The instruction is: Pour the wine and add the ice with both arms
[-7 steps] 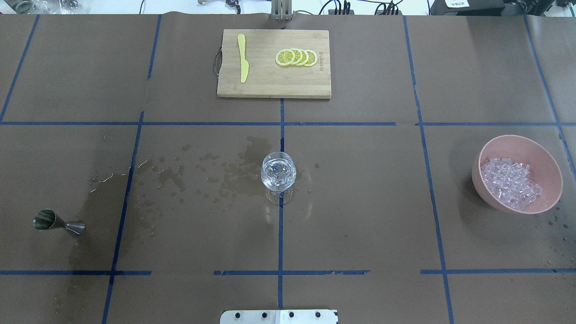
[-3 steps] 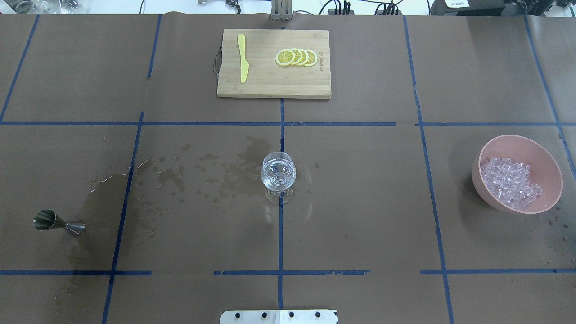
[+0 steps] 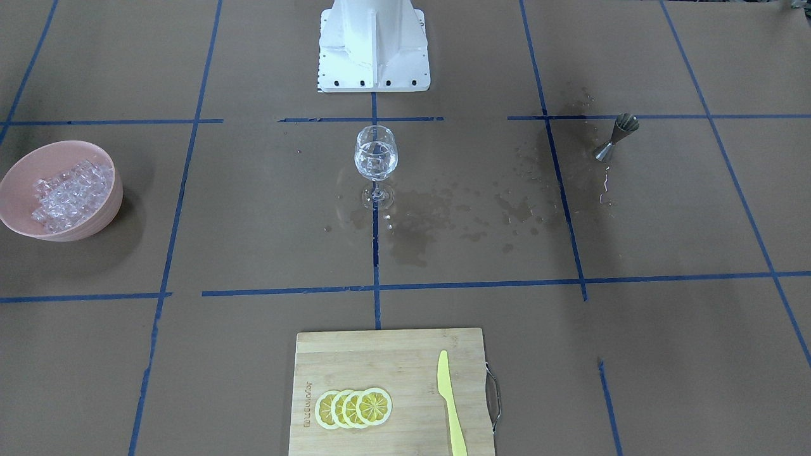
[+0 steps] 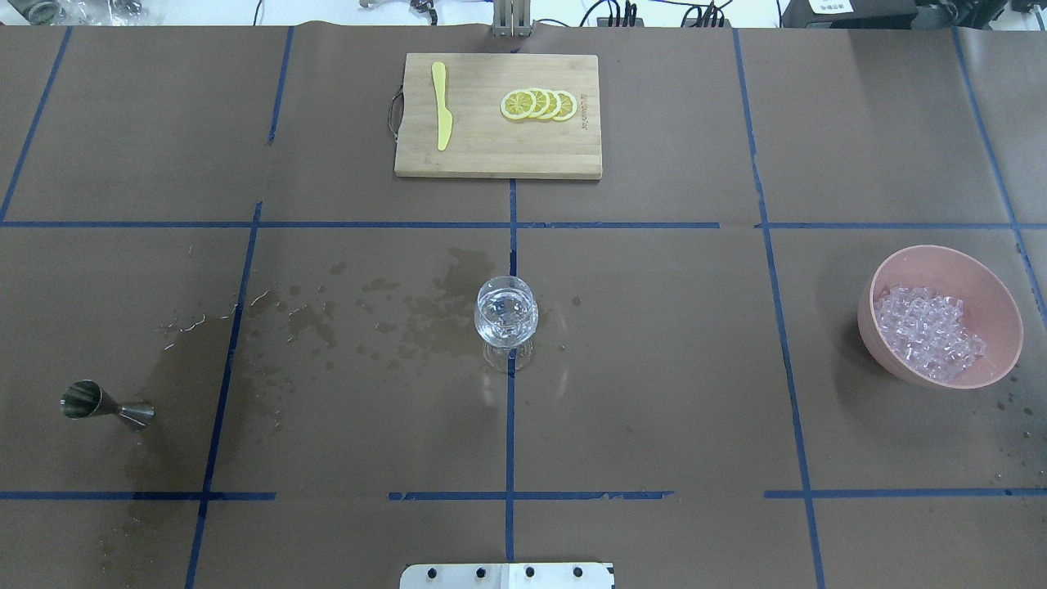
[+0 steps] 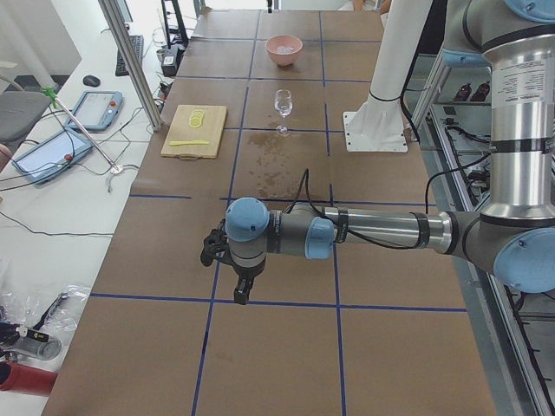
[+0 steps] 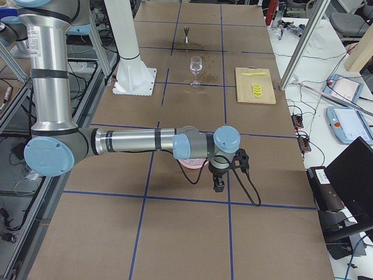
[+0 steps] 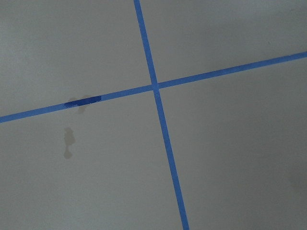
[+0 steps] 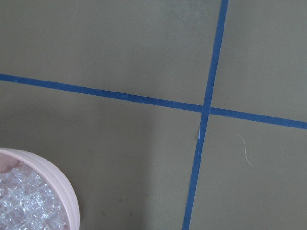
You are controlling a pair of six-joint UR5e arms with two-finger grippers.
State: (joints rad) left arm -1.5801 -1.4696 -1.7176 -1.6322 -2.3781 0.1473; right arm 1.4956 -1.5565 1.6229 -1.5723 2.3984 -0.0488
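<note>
Near right claw (image 6: 219, 185): ice (image 8: 24, 201) in pink bowl (image 8: 71, 201); left claw (image 5: 240, 293) far off; grip states: open or closed, cannot tell; both empty.

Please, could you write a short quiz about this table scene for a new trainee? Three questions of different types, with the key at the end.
1. How many lemon slices lie on the cutting board?
2. True or false: the wine glass stands upright on a blue tape line.
3. What holds the heap of ice? A) cutting board B) pink bowl C) metal jigger

Key: 1. four; 2. true; 3. B
</note>
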